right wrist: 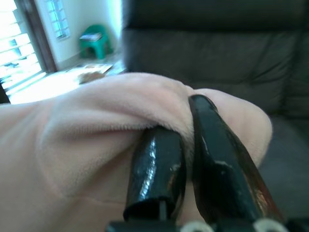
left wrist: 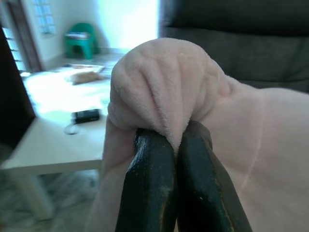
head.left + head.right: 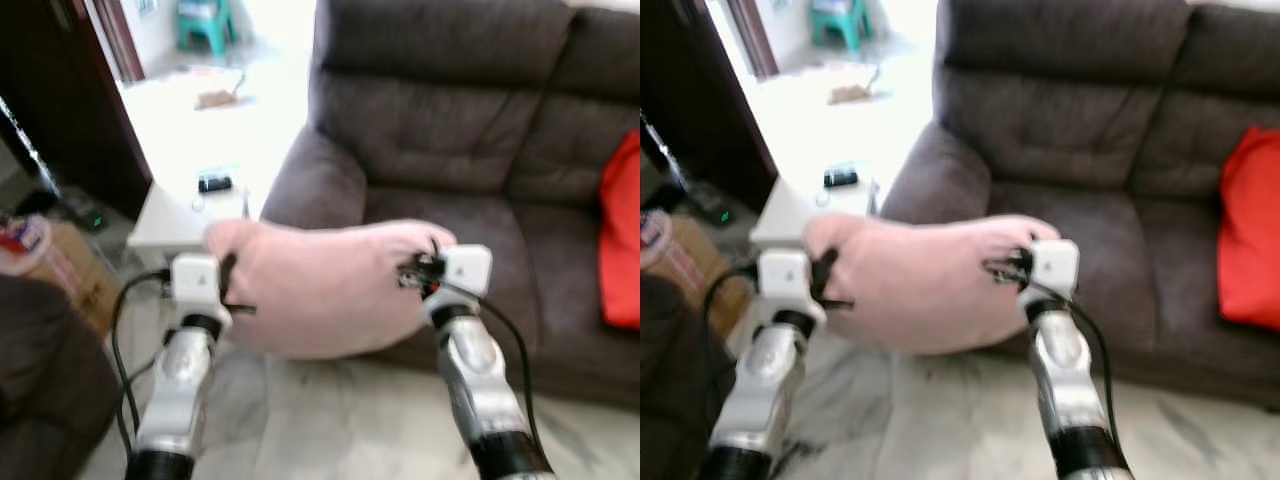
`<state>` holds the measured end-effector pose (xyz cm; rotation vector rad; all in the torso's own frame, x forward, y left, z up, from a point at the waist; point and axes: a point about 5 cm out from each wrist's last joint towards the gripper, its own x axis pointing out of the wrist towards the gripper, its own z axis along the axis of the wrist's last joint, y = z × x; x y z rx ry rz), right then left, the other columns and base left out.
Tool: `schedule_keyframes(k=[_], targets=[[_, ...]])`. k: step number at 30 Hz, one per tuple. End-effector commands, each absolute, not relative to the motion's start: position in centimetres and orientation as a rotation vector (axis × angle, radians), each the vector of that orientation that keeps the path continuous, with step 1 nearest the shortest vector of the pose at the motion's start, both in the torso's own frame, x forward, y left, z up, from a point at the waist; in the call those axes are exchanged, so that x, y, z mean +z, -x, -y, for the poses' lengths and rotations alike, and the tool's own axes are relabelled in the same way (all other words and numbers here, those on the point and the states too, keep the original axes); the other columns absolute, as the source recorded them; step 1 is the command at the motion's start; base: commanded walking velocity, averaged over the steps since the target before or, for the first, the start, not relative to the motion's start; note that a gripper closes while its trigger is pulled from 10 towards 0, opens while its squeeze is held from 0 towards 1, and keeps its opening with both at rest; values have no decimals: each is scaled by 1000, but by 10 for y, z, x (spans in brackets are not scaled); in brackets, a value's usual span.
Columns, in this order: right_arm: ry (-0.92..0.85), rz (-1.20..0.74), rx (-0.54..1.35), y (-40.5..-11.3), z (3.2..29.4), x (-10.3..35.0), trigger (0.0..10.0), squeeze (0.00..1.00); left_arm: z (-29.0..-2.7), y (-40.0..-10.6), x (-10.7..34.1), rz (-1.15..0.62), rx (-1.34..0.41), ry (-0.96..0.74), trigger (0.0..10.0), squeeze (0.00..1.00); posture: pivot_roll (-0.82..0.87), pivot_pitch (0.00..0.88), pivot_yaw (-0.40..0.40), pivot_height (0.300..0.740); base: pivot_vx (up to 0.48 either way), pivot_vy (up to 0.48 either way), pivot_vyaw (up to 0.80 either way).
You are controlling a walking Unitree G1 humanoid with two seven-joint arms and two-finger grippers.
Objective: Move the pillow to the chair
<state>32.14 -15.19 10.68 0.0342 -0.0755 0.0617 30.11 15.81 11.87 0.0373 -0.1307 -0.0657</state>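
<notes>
A soft pink pillow (image 3: 325, 290) hangs in the air between my two arms, in front of a dark brown sofa (image 3: 450, 130). My left gripper (image 2: 176, 142) is shut on the pillow's left corner, the plush fabric pinched between its black fingers (image 2: 149, 188). At the pillow's right corner my right gripper (image 1: 188, 121) is shut on a fold of the fabric. The pillow (image 3: 925, 285) sits level with the front edge of the sofa seat.
A red cushion (image 3: 622, 235) lies on the sofa at the right. A low white table (image 3: 185, 215) with a small dark device (image 3: 214, 183) stands left of the sofa arm. A cardboard box (image 3: 70, 270) and dark furniture (image 3: 45, 390) are at the far left. Pale marble floor lies below.
</notes>
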Motion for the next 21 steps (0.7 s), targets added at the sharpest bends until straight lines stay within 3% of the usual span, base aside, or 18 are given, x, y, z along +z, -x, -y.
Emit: schedule_keyframes(k=[1, 4, 21], targets=[[-41, 150, 71, -326, 149, 123, 10000, 0, -159, -301, 123, 149, -60, -45, 10000, 0, 51, 22, -29, 740, 0, 0, -788], [-43, 157, 67, -326, 149, 124, 10000, 0, -160, -301, 123, 151, -57, -55, 10000, 0, 51, 20, -28, 740, 0, 0, -681], [-37, 161, 69, -327, 148, 125, 10000, 0, -161, -302, 124, 151, -50, -66, 10000, 0, 55, 36, -31, 740, 0, -31, 0]])
